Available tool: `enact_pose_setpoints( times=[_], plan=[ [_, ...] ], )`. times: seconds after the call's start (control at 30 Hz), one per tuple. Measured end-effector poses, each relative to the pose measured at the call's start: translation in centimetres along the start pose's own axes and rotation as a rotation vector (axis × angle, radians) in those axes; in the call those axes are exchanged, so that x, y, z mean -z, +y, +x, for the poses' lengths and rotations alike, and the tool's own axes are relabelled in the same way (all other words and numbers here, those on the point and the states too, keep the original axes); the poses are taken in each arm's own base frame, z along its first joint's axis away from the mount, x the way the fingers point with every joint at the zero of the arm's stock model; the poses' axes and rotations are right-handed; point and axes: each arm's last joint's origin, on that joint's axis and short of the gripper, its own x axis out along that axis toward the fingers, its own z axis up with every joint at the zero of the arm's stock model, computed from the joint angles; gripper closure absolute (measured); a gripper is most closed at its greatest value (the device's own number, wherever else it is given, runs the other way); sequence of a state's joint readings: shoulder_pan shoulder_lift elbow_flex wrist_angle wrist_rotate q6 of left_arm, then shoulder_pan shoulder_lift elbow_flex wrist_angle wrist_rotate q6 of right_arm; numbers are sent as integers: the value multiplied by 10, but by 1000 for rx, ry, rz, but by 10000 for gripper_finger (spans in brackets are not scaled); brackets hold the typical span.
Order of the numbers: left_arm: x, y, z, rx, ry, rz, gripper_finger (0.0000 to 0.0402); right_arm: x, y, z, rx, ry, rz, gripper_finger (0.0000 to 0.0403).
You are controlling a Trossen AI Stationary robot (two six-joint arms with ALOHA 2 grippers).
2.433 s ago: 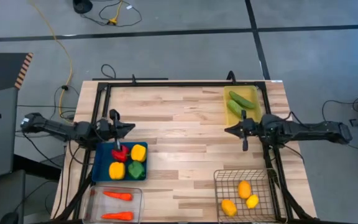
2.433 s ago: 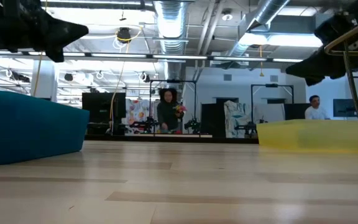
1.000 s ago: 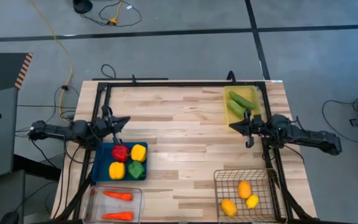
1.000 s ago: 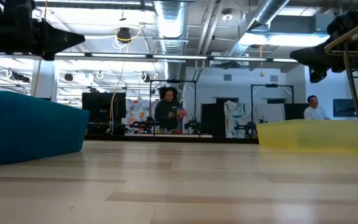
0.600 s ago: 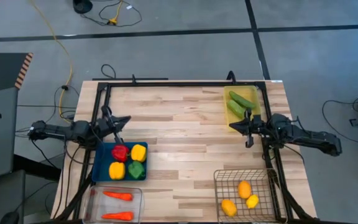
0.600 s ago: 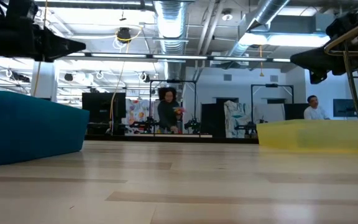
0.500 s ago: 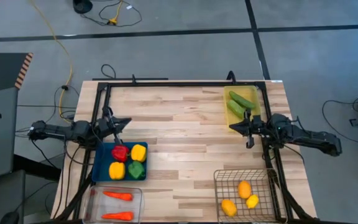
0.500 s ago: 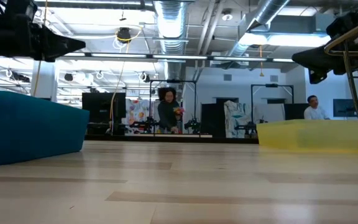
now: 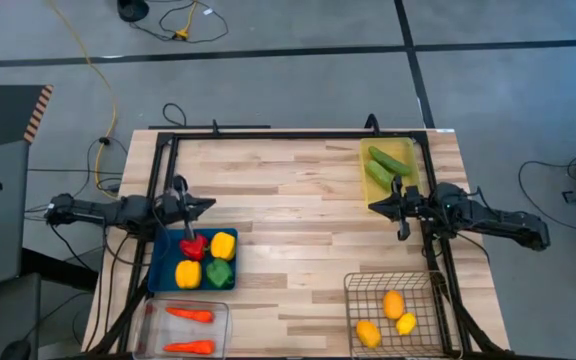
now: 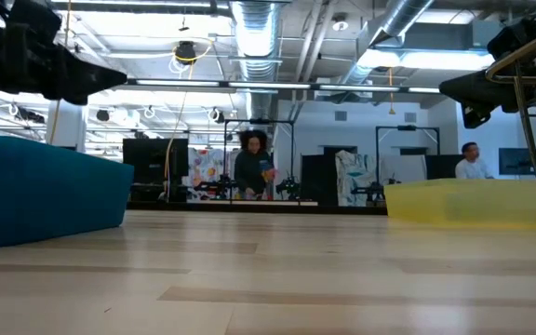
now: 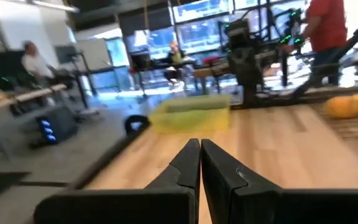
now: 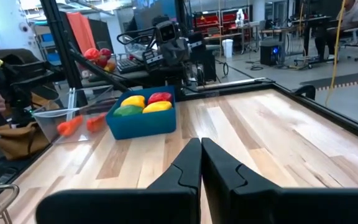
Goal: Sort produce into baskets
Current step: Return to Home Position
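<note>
All the produce lies in the baskets. The blue tray [image 9: 158, 272] at the near left holds a red pepper [image 9: 192, 245], yellow peppers [image 9: 223, 243] and a green one [image 9: 219, 271]. Beside it, carrots [image 9: 189, 314] lie in the clear bin [image 9: 150, 328]. Cucumbers [image 9: 388, 160] fill the yellow tray [image 9: 410, 150] at the far right, and two orange fruits and a lemon sit in the wire basket [image 9: 353, 298]. My left gripper [image 9: 211, 204] hovers shut at the blue tray's far edge. My right gripper [image 9: 371, 206] hovers shut just near of the yellow tray. Both point level toward the table's middle.
The bare wooden middle of the table [image 9: 288, 230] lies between the two grippers. A black frame [image 9: 268, 136] runs along the far edge and both sides. People stand and sit in the room beyond the table [image 10: 252, 166].
My left gripper has swung its tip a little toward the table's near edge and dipped slightly, staying shut above the blue tray's far edge. The produce has stayed where it was.
</note>
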State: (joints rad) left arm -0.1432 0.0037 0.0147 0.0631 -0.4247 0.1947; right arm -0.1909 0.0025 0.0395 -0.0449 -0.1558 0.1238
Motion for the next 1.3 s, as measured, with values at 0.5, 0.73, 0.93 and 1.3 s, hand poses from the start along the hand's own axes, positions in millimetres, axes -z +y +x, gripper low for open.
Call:
enact_pose_setpoints(
  times=[0.5,0.73,0.93,1.3],
  plan=[
    [3,-11,-1,367,-2,-56,400,0,0,0,1,3,1,365],
    [4,-13,-2,415,-3,-46,400,0,0,0,2,3,1,365],
    [4,-12,-2,403,-3,-45,400,1,0,0,2,3,1,365],
    [4,-12,-2,390,-3,-45,400,1,0,0,3,4,1,365]
  ],
)
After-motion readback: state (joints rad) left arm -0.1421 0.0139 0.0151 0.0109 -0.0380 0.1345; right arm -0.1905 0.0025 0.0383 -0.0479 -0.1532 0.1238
